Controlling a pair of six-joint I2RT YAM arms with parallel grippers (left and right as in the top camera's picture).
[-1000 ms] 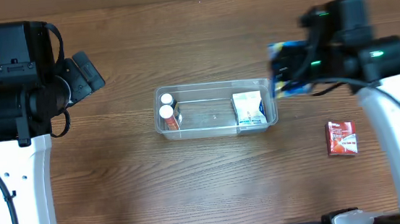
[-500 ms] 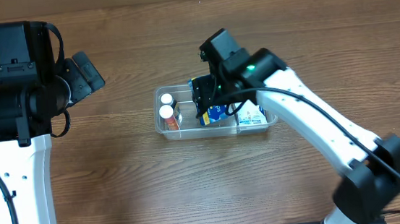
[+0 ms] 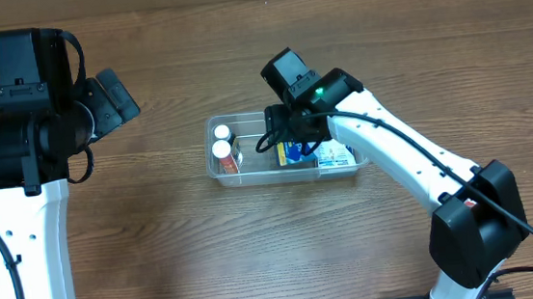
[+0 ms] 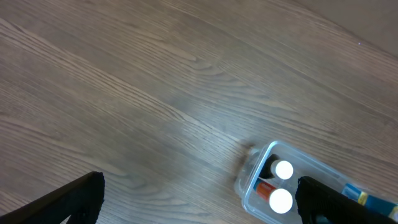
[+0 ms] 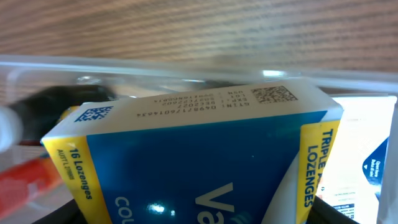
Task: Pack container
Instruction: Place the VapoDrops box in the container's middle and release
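Observation:
The clear plastic container sits mid-table. It holds two white-capped bottles at its left end and a white and blue box at its right end. My right gripper is just above the container, shut on a blue and yellow lozenge box that fills the right wrist view. My left gripper is open and empty, held high to the left of the container, whose bottles show at the lower right of that view.
Bare wood table lies all around the container. My right arm reaches in over the table from the lower right. The small red packet seen earlier on the right is hidden now.
My right gripper carried the lozenge box from the right of the container leftward over it and lowered it inside. My left arm has not moved.

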